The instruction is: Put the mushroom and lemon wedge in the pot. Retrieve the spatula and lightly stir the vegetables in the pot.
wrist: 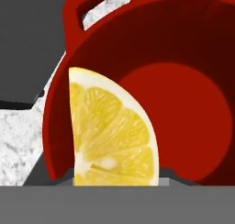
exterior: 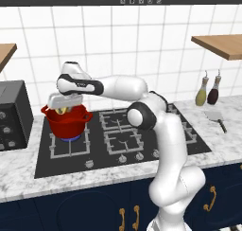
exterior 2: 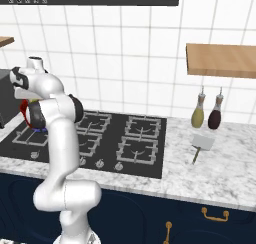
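White tile backs your marble counter and black hob. From the left: a dark oven, then the pot on the left burner, your gripper just above its rim, closed on the lemon wedge. Far right, the spatula lies before two bottles.
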